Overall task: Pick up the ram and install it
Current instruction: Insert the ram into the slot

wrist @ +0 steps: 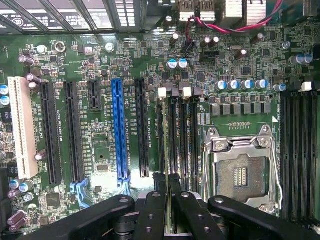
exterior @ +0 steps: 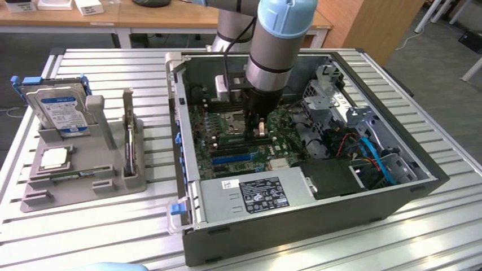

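A slatted metal table (exterior: 90,226) carries an open desktop computer case (exterior: 301,240), lying on its side with its insides facing up. A grey-and-blue robot arm (exterior: 275,39) reaches straight down into the case over the green motherboard (wrist: 100,60). On the exterior view's left, well apart from the case, a grey parts holder (exterior: 83,186) has a blue-labelled hard drive (exterior: 64,110) standing upright in it and a small square processor chip (exterior: 54,159) lying flat.

The gripper (wrist: 172,215) hangs close above the board. Its black fingers (wrist: 150,212) are clamped on the ram (wrist: 173,197), seen edge-on as a thin green sliver between them. The stick lines up lengthwise with the bank of narrow black memory slots (wrist: 177,135). These sit between the long expansion slots (wrist: 75,135) and the empty silver processor socket (wrist: 240,172). It cannot be told whether the stick's lower edge touches a slot.

Handling, as a judgement: the ram looks very light and stiff along its length, but thin and brittle (a twist or a tilted push could crack it or bend the slot's contacts). The contact edge is best left untouched. Pinching the two flat faces away from that edge, as here, seems the right hold, since it keeps the stick upright and the contacts free. The smooth board could slip between the fingers under downward pressure.
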`<state>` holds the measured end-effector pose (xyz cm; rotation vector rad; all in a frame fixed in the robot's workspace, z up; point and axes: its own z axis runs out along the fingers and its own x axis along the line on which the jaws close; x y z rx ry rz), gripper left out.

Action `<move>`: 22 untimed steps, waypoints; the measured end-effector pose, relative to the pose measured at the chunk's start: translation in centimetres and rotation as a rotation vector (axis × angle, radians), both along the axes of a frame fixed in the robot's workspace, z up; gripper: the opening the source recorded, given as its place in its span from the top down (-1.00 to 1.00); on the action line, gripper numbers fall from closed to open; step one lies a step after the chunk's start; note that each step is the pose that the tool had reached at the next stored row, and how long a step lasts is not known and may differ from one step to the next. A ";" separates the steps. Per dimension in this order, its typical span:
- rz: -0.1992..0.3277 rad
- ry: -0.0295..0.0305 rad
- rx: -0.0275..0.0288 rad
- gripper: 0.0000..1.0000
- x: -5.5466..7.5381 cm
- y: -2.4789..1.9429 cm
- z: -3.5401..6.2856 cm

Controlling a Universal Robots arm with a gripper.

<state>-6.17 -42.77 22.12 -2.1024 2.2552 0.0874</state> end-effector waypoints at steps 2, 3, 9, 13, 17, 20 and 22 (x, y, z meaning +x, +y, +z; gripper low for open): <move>0.000 0.0001 -0.0002 0.73 0.0 0.00 -0.06; 0.000 0.0002 -0.0004 0.73 0.0 0.00 -0.06; 0.000 0.0003 -0.0003 0.73 0.0 0.00 -0.07; 0.000 0.0008 -0.0002 0.73 0.0 0.00 -0.07; 0.000 0.0026 -0.0003 0.73 0.0 0.02 -0.07; 0.000 0.0026 -0.0002 0.73 0.0 0.04 -0.10; 0.000 0.0026 -0.0003 0.73 0.0 0.04 -0.10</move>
